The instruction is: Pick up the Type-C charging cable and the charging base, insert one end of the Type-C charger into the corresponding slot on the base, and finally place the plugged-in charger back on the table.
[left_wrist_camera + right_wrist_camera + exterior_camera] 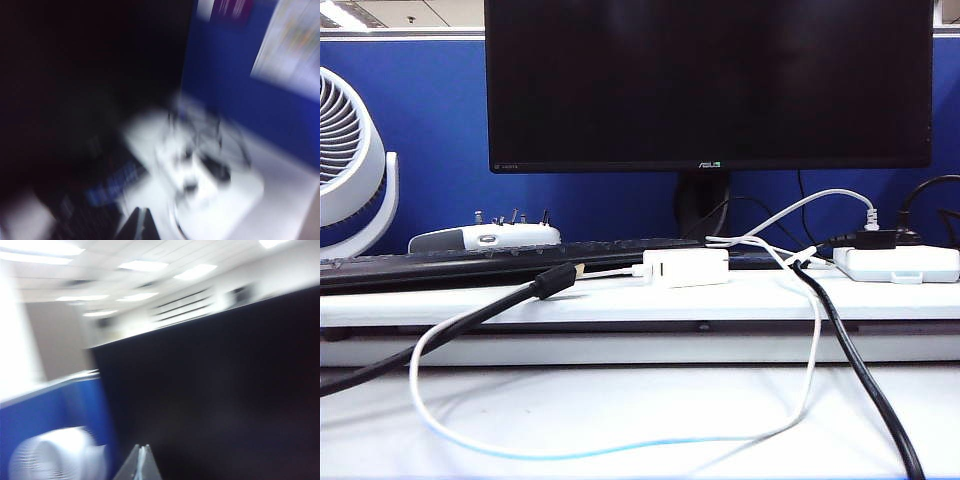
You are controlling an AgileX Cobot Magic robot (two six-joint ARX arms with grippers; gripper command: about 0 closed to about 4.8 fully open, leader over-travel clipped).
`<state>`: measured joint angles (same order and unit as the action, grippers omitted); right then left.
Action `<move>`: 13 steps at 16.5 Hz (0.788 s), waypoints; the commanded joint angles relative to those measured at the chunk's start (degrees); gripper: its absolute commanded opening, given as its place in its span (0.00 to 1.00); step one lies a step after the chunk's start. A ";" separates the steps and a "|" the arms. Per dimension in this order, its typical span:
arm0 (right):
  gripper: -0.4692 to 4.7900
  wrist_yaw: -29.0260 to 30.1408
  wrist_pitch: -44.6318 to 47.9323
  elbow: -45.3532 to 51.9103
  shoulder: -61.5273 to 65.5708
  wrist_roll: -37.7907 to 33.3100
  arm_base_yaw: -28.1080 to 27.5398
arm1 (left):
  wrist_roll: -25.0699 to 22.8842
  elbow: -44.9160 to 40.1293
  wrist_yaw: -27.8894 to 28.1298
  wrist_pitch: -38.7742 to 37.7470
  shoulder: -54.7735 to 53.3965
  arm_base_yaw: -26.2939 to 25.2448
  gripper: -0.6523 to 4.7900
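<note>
Currently the charging base (688, 268) is seen on the raised ledge of the bench (620, 420), just below the monitor (708, 80), with the Type-C charging cable (620, 447) apparently plugged into its left end and looped down across the near bench surface before it rises again on the right. The base is judged to be light, rigid and smooth, so a grip across its two long sides is advised, clear of the slotted face. The cable is judged to be thin, limp and glossy; it is likely to slip and sag, so it is best taken just behind the plug, where it is stiffest. A thick black cable (440, 335) is laid across the ledge close to the plug, and a white power strip (900, 263) sits to the far right. Neither arm is seen in the exterior view. The left tool (138, 225) is shown pressed together and empty, held above the bench in a blurred wrist view. The right tool (141, 462) is likewise pressed together and empty, pointed up toward the monitor and ceiling.
</note>
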<state>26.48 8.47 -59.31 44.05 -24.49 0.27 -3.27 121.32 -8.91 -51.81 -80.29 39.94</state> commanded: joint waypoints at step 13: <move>0.07 -21.77 -16.41 48.09 -39.56 15.76 4.22 | -0.74 -24.74 9.16 -24.70 51.80 0.11 0.11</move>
<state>7.14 -7.64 -12.95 5.32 -7.70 4.43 -4.43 98.85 -0.03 -77.80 -29.95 40.01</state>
